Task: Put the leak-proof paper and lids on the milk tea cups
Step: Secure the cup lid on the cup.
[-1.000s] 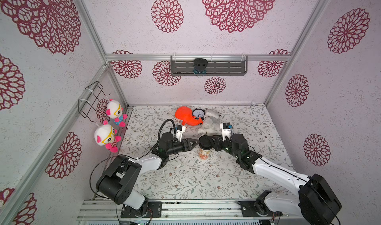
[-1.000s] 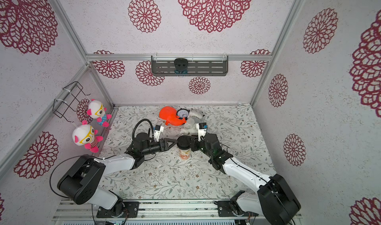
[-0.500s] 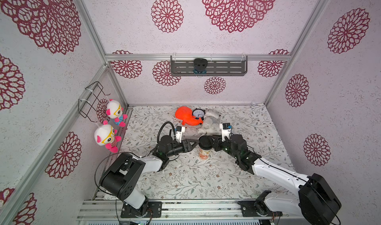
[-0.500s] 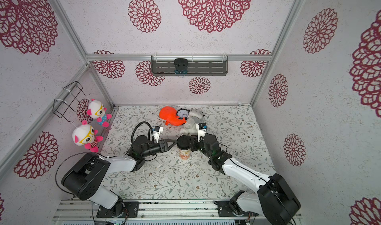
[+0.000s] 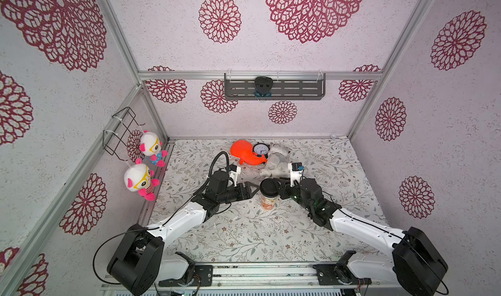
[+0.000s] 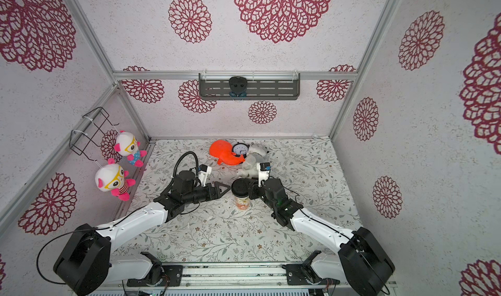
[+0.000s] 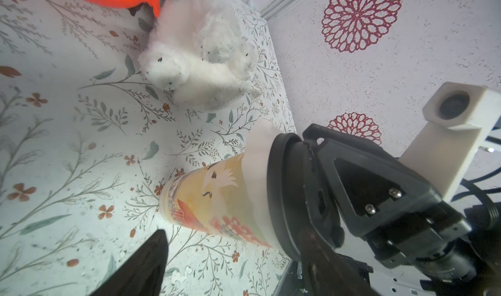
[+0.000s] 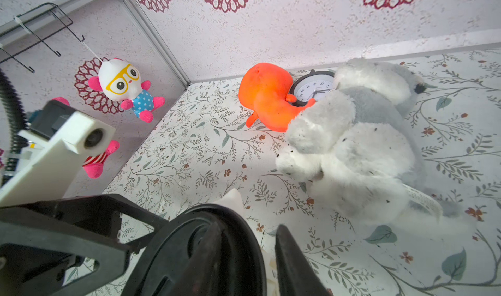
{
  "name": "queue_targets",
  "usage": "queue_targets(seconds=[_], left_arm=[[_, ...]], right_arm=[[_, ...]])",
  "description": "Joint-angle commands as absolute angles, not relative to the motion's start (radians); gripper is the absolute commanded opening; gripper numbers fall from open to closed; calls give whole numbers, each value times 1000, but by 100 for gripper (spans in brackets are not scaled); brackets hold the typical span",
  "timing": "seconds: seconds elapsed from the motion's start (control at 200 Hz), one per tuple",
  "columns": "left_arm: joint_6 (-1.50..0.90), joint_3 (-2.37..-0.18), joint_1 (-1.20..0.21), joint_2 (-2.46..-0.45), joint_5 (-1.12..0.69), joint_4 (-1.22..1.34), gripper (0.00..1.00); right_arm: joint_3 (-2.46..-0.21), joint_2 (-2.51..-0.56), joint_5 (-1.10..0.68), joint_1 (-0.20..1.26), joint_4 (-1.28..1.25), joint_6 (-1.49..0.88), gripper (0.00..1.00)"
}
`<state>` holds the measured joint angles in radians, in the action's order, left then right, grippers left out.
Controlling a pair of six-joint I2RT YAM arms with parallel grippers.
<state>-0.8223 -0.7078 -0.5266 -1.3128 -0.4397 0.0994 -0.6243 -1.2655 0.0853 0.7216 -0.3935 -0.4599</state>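
- We see the tall cream-white paper cup (image 5: 268, 203) with orange-red print on its lower side. It stands upright mid-table on the floral-print table cover (image 5: 244, 235) and shows in both top views (image 6: 240, 203).
- The thin translucent white leak-proof paper (image 7: 257, 156) sits on the cup's mouth, sandwiched under a round black plastic lid (image 5: 269, 186). Its edge sticks out below the lid and drapes down the cup's upper wall.
- The right gripper (image 5: 280, 189) is at the lid. In the right wrist view one finger (image 8: 211, 254) lies over the lid's top and the other stands just outside the rim. We read that as clamped on the lid's edge.
- The left gripper (image 5: 256, 191) is just beside the lid on the opposite side, jaws spread wide, holding nothing.
- Behind the cup and apart from it lie a white-grey fluffy plush animal (image 5: 276, 160) and an orange plush toy (image 5: 244, 153). A round black-rimmed alarm clock (image 5: 260, 149) is wedged between them.
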Motion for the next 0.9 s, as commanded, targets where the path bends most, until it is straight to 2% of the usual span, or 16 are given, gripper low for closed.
queue_targets(seconds=[0.0,0.2,0.495,0.77,0.896], left_arm=[[-792,-752,-527,-1274,-375,18,85],[-753,-791,-544,-1317,-423,77,97],[-700,-820,-597,-1469,-465,113,98],[-731,-738,-601,-1507,-449,181,84],[-751,-706,-601,-1520,-451,215,83]], right_arm=[[-534,-1361,146,737,-44,-387,37],[-531,-1377,185,757,-58,-375,37],[-513,-1396,221,769,-96,-373,38],[-496,-1431,311,804,-134,-380,40],[-506,-1439,332,820,-120,-388,40]])
